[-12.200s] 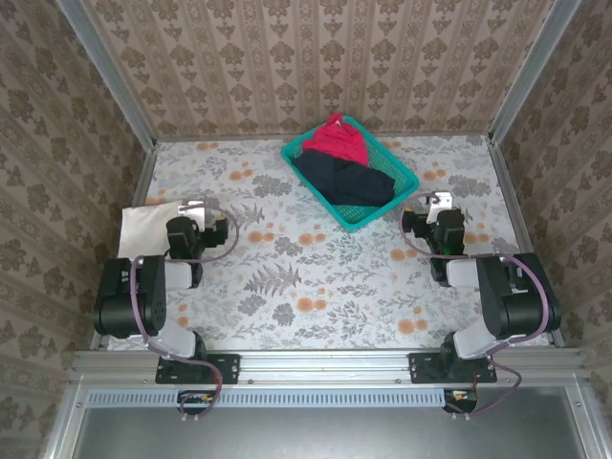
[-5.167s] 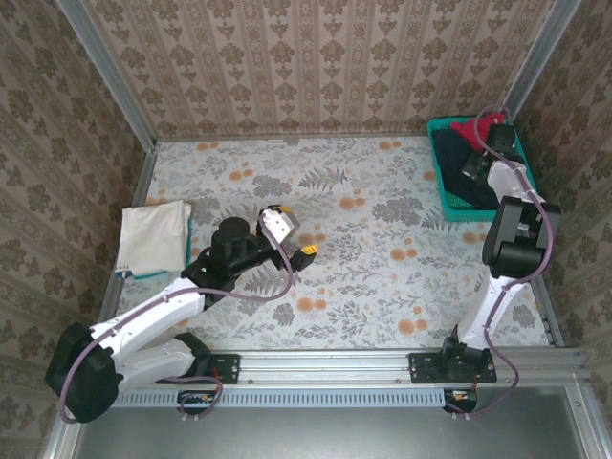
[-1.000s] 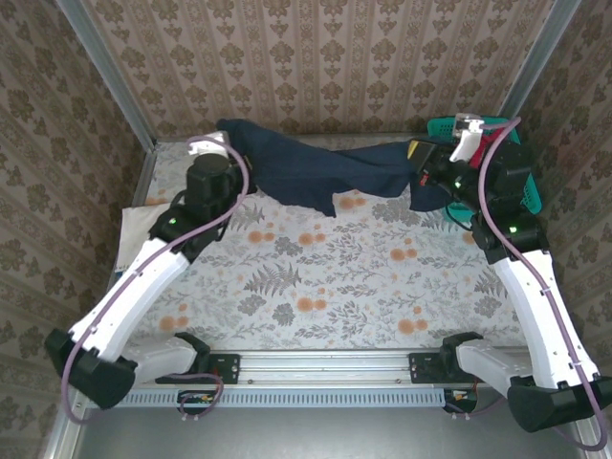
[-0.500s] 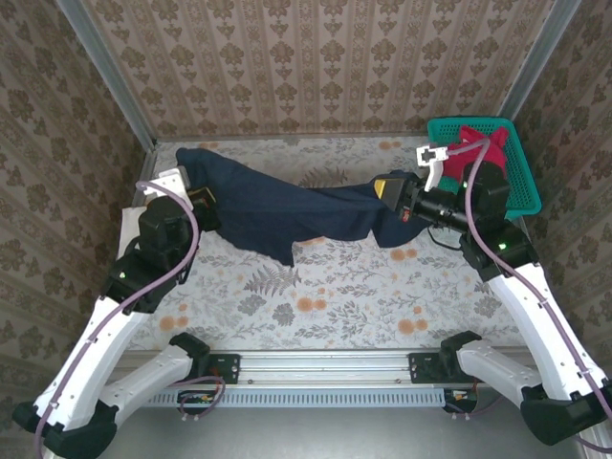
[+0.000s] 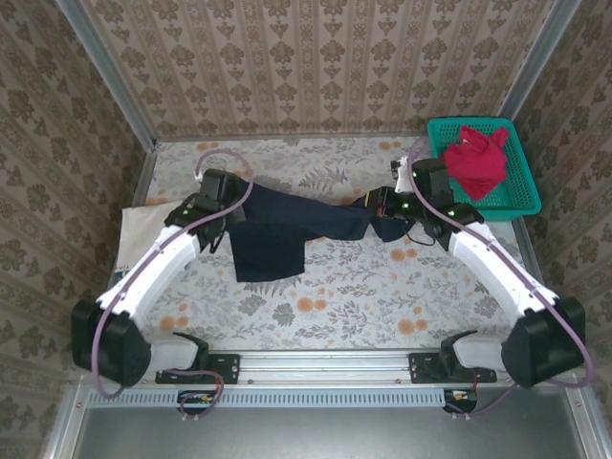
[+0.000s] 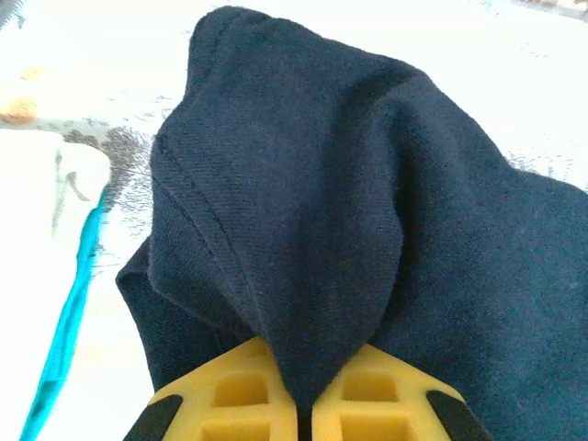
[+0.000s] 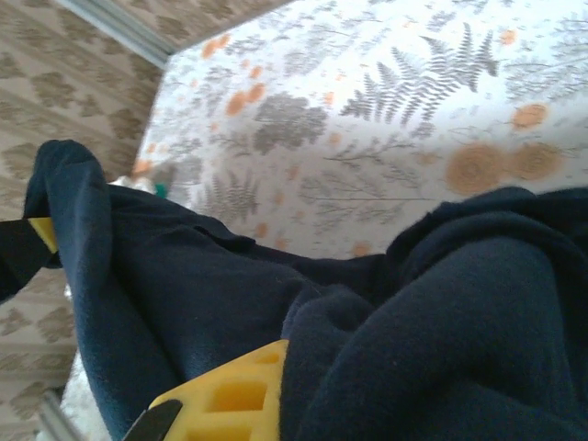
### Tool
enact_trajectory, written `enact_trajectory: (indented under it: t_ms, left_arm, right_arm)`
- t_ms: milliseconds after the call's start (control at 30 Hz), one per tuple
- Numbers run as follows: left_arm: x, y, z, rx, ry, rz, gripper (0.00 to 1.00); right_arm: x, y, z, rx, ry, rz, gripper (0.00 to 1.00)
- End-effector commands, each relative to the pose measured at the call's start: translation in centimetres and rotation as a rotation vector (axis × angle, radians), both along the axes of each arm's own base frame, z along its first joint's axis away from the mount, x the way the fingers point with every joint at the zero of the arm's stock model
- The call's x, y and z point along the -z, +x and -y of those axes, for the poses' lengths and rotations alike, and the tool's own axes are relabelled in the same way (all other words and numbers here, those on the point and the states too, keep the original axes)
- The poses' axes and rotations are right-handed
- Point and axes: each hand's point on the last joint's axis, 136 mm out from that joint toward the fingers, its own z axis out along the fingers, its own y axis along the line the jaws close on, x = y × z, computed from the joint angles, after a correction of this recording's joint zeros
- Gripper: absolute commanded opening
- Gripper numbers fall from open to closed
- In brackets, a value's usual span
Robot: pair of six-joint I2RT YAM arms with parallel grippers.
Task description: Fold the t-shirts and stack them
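Left claw (image 6: pixel 303 404) and right claw (image 5: pixel 384 204) each pinch the navy t-shirt (image 5: pixel 287 225) mid-frame, spreading it; next I should lay it flat.

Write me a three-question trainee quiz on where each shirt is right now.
1. True or false: the dark navy cloth t-shirt is pinched by both the left hand and the right hand.
2. Pick one: the bright red cloth t-shirt lies A) in the teal plastic mesh basket; B) in the left hand; C) in the right hand.
3. Fill in: the folded cream-white cloth t-shirt lies at the table's ___ edge.

Key: 1 true; 2 A; 3 left.
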Motion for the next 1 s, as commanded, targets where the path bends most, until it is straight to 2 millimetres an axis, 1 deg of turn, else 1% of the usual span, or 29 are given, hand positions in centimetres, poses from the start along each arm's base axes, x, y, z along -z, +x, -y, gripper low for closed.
enact_trajectory:
  t_ms: [0,33,200,267,300,333,367,400,433,467,500,533,567,633,667,733,767,833,933,967]
  left_arm:
    - [-0.9,3.7,0.3,-0.029,-0.049,0.061,0.0]
    - [-0.5,4.6,0.4,-0.029,-0.053,0.057,0.0]
    - [1.8,9.0,1.1,-0.033,-0.073,0.018,0.0]
    - [2.3,10.8,1.4,-0.031,-0.078,0.01,0.0]
    - [2.5,11.8,1.5,-0.031,-0.08,0.009,0.0]
    - [2.5,12.9,1.6,-0.029,-0.083,0.014,0.0]
    - [2.7,13.9,1.7,-0.03,-0.082,0.01,0.0]
    - [2.7,15.0,1.7,-0.03,-0.08,0.012,0.0]
    - [2.9,16.1,1.6,-0.039,-0.08,0.012,0.02]
    - [2.7,17.0,1.6,-0.047,-0.084,0.017,0.15]
    - [2.5,17.9,1.6,-0.05,-0.092,0.015,0.36]
    - [2.1,18.4,1.9,-0.041,-0.103,0.013,0.53]
    - [1.5,18.6,2.1,-0.031,-0.105,0.018,0.67]
    - [0.3,18.2,2.2,-0.032,-0.101,0.048,0.96]
    - [0.2,17.7,2.1,-0.037,-0.094,0.054,1.0]
    - [0.1,16.1,1.3,-0.062,-0.09,0.059,1.0]
    - [0.3,15.2,0.8,-0.08,-0.09,0.056,1.0]
    - [1.0,13.0,-0.2,-0.114,-0.096,0.043,1.0]
    - [3.4,9.8,-1.3,-0.16,-0.111,-0.016,0.98]
    - [4.2,9.1,-1.5,-0.176,-0.118,-0.031,0.96]
  right_arm:
    - [-0.9,3.7,1.9,0.075,-0.06,0.076,0.03]
    - [0.2,4.8,2.2,0.085,-0.076,0.055,0.03]
    - [2.7,8.8,3.3,0.102,-0.094,0.0,0.07]
    - [3.1,10.6,3.5,0.106,-0.087,-0.016,0.08]
    - [3.7,11.7,3.6,0.114,-0.087,-0.032,0.08]
    - [3.8,12.9,3.7,0.12,-0.082,-0.037,0.09]
    - [4.3,13.9,3.8,0.124,-0.078,-0.048,0.12]
    - [3.9,15.2,3.8,0.129,-0.074,-0.042,0.2]
    - [4.0,16.5,3.9,0.135,-0.071,-0.046,0.33]
    - [4.1,17.5,3.9,0.133,-0.067,-0.048,0.47]
    - [3.7,18.4,4.0,0.133,-0.065,-0.037,0.6]
    - [3.4,19.1,4.2,0.143,-0.069,-0.028,0.69]
    - [3.0,19.4,4.3,0.152,-0.073,-0.017,0.75]
    - [2.4,19.4,4.5,0.166,-0.073,0.003,0.83]
    - [2.3,19.1,4.4,0.166,-0.07,0.007,0.84]
    - [2.9,17.7,4.1,0.159,-0.069,0.006,0.85]
    - [3.2,17.0,4.0,0.157,-0.071,0.003,0.86]
    - [4.5,15.1,3.8,0.152,-0.077,-0.014,0.86]
    - [6.4,12.3,3.3,0.138,-0.088,-0.044,0.86]
    - [7.2,11.4,3.4,0.137,-0.096,-0.061,0.86]
